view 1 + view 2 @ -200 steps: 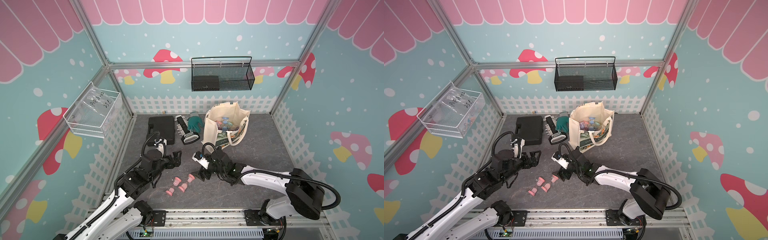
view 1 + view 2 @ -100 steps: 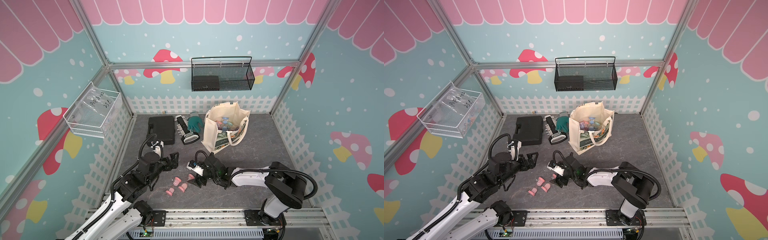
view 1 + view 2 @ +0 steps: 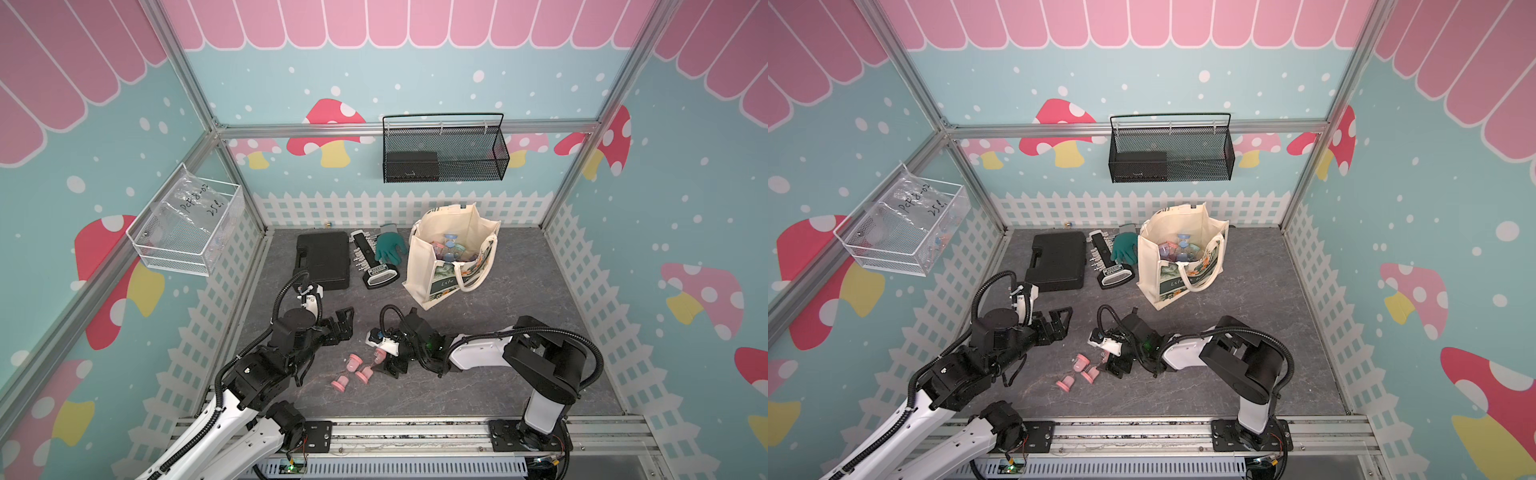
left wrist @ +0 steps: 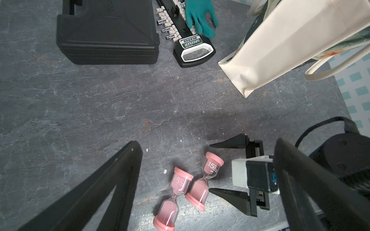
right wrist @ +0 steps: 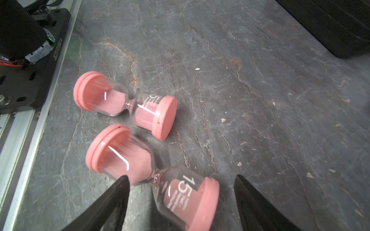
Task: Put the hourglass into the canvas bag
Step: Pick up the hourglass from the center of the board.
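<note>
While the hourglass marked 15 [image 5: 160, 180] lies on its side on the grey floor [image 5: 260, 100], in front of the upright, open canvas bag [image 3: 424, 257] and well apart from it, the right gripper [image 5: 181, 178] straddles its neck with jaws spread. One finger [image 5: 112, 200] possibly touches the glass, but blur prevents certainty. A second pink hourglass [image 5: 128, 104] lies just beside the first, farther from the bag. The left gripper [image 4: 209, 142], jaws likewise spread and empty, hovers before the bag, on the robot's left of it.

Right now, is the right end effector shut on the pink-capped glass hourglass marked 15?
No: the right end effector has its jaws wide apart, with the pink-capped glass hourglass lying between them.
</note>
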